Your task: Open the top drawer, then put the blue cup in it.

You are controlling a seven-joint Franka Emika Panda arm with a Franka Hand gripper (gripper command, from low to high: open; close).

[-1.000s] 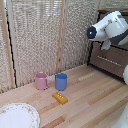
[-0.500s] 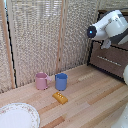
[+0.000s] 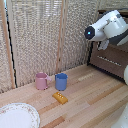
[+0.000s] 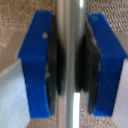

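On the wooden table (image 3: 95,100), the blue cup (image 3: 61,81) stands upright just beside a pink mug (image 3: 41,81), with a yellow block (image 3: 60,97) in front of them. Well apart from the cup, the claw (image 4: 70,62) is clamped on the top drawer's silver bar handle (image 4: 70,30), its blue fingers (image 4: 37,62) pressing both sides.

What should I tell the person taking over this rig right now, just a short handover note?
Gripper: shut on the silver bar handle, blue pads on either side of it in the wrist view.
Top drawer: at the exterior view's right, partly hidden by the arm; how far it is open cannot be told.
Blue cup: upright on the wooden table, beside the pink mug, untouched.
Done: handle grasped.
Left: pull the drawer open, let go, fetch the blue cup, place it inside.
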